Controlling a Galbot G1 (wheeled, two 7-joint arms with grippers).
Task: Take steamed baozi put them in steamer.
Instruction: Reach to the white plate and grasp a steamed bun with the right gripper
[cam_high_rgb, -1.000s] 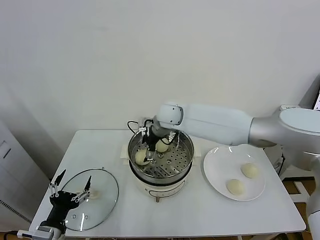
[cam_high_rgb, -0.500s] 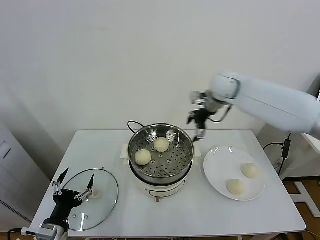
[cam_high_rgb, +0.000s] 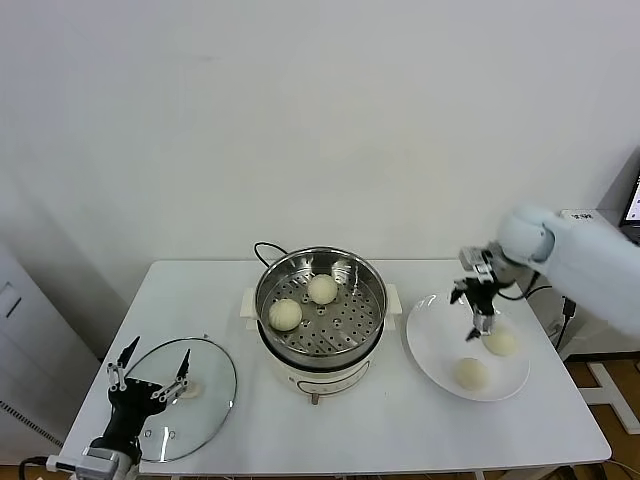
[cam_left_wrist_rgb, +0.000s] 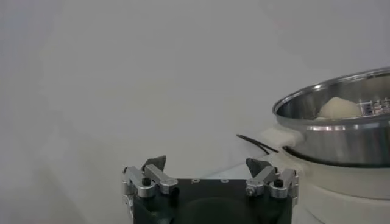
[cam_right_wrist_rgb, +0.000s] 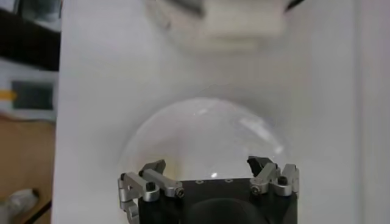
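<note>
White plate (cam_high_rgb: 430, 350) now under the right pincer (cam_high_rgb: 474, 312) — fingers spread, empty — moved off the steamer (cam_high_rgb: 320, 310).

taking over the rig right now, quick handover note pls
Right gripper: open, empty, above the white plate, near the far bun.
Left gripper: open, idle over the glass lid.
Steamer: two baozi inside, one at the front left, one farther back.
Done: two loaded.
Left: the far bun and the near bun on the plate.
</note>
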